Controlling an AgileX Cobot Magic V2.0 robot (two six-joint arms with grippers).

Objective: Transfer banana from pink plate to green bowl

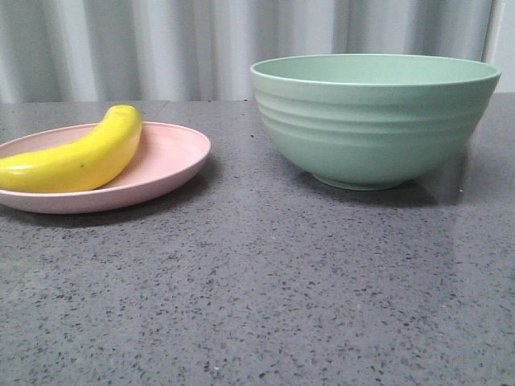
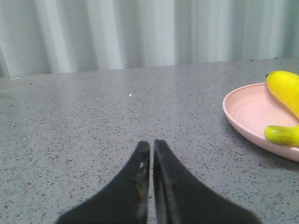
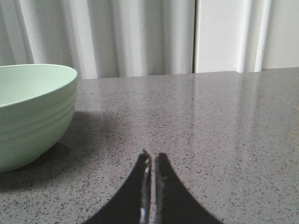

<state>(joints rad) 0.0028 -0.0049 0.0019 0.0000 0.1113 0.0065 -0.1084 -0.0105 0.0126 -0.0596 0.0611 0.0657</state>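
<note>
The yellow banana (image 1: pixel 80 157) lies on the pink plate (image 1: pixel 173 157) at the left of the table in the front view. The green bowl (image 1: pixel 374 121) stands to the right of the plate, apart from it. Neither gripper shows in the front view. In the left wrist view my left gripper (image 2: pixel 151 142) is shut and empty, low over bare table, with the plate (image 2: pixel 247 112) and the banana (image 2: pixel 285 88) ahead of it to one side. In the right wrist view my right gripper (image 3: pixel 153 155) is shut and empty, with the bowl (image 3: pixel 32 112) ahead to one side.
The table (image 1: pixel 265 281) is grey speckled stone. A pale ribbed curtain wall (image 1: pixel 201 48) runs along the table's far edge.
</note>
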